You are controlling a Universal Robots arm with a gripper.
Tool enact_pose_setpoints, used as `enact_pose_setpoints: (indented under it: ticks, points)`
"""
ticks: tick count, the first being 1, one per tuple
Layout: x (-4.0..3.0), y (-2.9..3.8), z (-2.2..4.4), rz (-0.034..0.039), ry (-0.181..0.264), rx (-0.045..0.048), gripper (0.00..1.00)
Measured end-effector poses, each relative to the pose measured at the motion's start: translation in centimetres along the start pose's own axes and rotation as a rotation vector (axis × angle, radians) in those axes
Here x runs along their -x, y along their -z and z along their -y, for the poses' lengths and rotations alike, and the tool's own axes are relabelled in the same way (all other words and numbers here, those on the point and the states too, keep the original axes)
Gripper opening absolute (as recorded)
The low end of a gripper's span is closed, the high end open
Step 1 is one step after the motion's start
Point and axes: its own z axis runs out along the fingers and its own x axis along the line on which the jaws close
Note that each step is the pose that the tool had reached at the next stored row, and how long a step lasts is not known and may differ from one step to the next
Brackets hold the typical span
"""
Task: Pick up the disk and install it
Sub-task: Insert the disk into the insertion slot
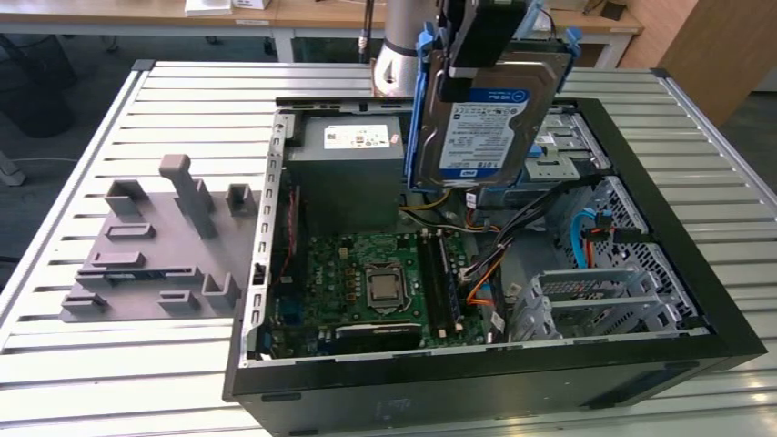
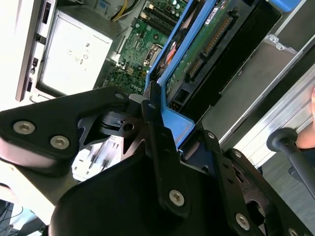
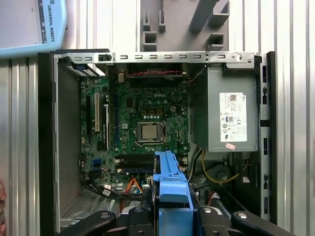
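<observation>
Gripper (image 1: 468,77), matte black metal, is clamped on the disk (image 1: 492,123), a flat silver-grey slab with a glossy blue-and-white label and blue plastic rails. The disk hangs on edge, slightly tilted, over the open black computer case (image 1: 486,378), just beside the boxy grey power supply (image 1: 344,173). A green motherboard (image 1: 364,264) lies flat below. On the ribbed metal table (image 1: 122,364), a blocky grey fixture (image 1: 146,246) sits at the exterior view's left.

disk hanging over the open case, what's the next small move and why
Probably a small, slow descent: the gripper holds the disk upright by its blue rail above the open case, and loose cables lie right beneath it.
</observation>
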Motion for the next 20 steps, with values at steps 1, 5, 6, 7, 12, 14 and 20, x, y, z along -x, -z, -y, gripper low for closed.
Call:
enact_pose_setpoints:
  ticks: [1,5,6,7,12,14,20]
  points:
    - [0.0,-0.01,0.08,0.0001,0.0,0.0,0.36]
    - [-0.07,-0.05,0.12,0.0,0.0,0.0,0.36]
    - [-0.13,-0.06,0.13,0.0,0.0,0.0,0.36]
    - [-0.2,-0.08,0.13,0.0001,0.0,0.0,0.36]
    - [-0.71,-0.13,0.13,0.0001,0.0,0.0,0.36]
    - [-0.97,-0.15,0.14,0.0,0.0,0.0,0.36]
    - [-1.8,-0.2,0.16,-0.0002,0.0,0.0,0.36]
